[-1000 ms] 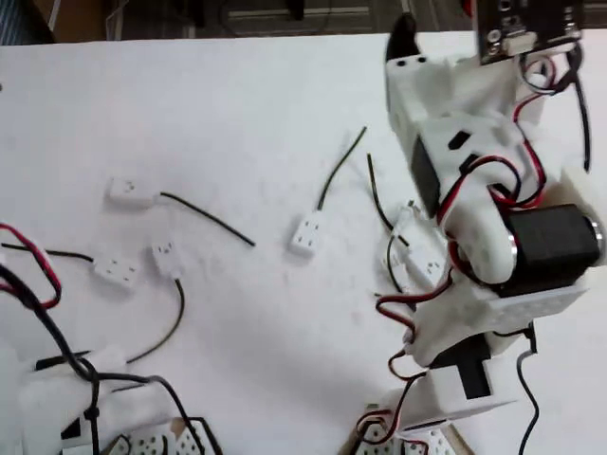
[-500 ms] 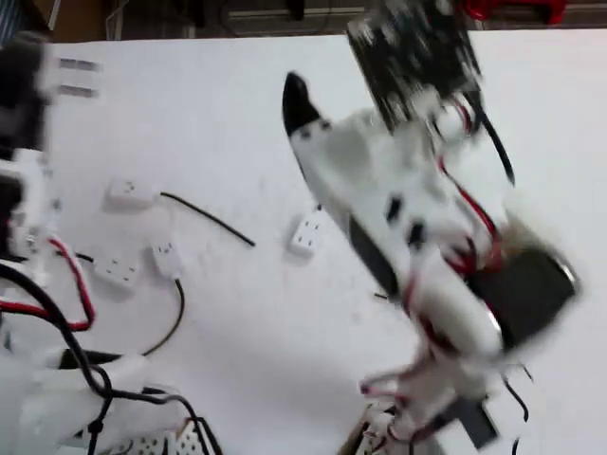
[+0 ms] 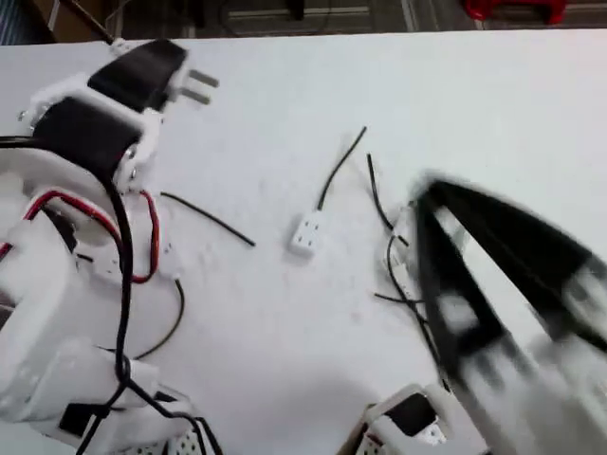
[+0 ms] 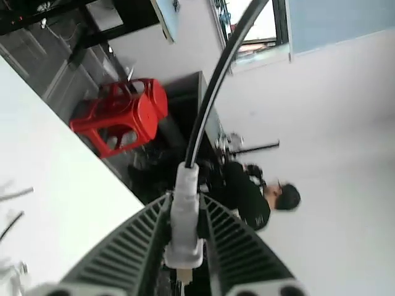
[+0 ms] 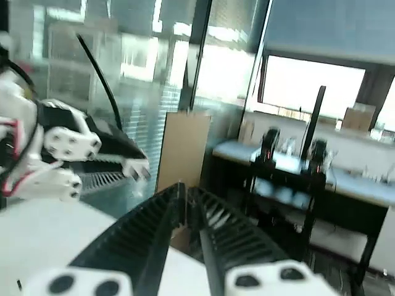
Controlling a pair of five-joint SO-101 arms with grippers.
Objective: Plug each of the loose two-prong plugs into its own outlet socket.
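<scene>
My left gripper (image 3: 166,76) is raised over the table's far left corner, shut on a white two-prong plug (image 3: 197,87) whose prongs stick out past the fingers. In the left wrist view the plug (image 4: 185,234) sits clamped between the ribbed fingers (image 4: 139,240), its black cord (image 4: 213,98) running up and away. A white outlet socket (image 3: 305,234) with a black cord lies mid-table. My right gripper (image 3: 427,204) hangs blurred over the right side, above another white piece (image 3: 406,226). Its fingers (image 5: 154,234) meet at the tips with nothing between them.
Loose black cords (image 3: 207,218) trail across the white table (image 3: 285,360). The left arm's body (image 3: 66,284) covers the left of the table. The right wrist view catches the left arm's gripper (image 5: 126,160) farther off. A red stool (image 4: 123,114) stands beyond the table.
The left arm has risen from the near left corner to the far left with the plug. The right arm swung from the far right across the middle and back down to the right.
</scene>
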